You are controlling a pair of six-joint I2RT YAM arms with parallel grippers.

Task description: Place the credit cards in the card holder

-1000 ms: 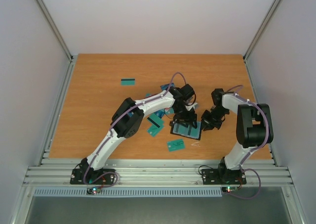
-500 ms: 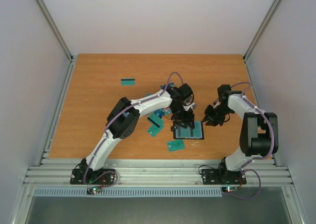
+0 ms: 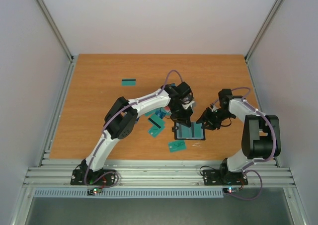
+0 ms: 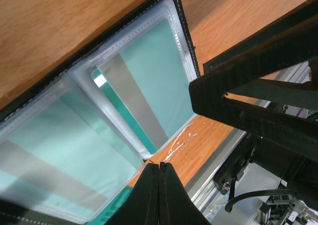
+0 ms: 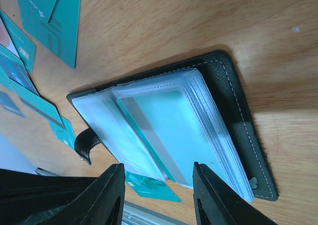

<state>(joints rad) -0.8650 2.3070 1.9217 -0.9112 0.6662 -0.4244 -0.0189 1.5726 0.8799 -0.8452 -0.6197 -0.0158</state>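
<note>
The black card holder (image 3: pixel 175 131) lies open on the table, its clear sleeves showing teal cards with a grey stripe (image 4: pixel 149 71). My left gripper (image 4: pixel 159 165) is shut with nothing between its fingers, its tips just over the holder's far edge. My right gripper (image 5: pixel 159 180) stands open over the holder's (image 5: pixel 243 125) stack of sleeves, one finger on each side, gripping nothing. Loose teal credit cards (image 3: pixel 157 121) lie left of the holder. One more card (image 3: pixel 177 145) lies in front of it, and another (image 3: pixel 129 82) sits far left.
In the right wrist view several teal cards (image 5: pixel 49 16) lie beyond the holder, and its strap tab (image 5: pixel 83 146) sticks out at the side. The metal rail (image 3: pixel 149 175) runs along the table's near edge. The right gripper's black body (image 4: pixel 248 101) hangs close beside my left fingers.
My left gripper has closed and shifted slightly back over the holder. The right gripper has opened and swung in toward the holder's right side.
</note>
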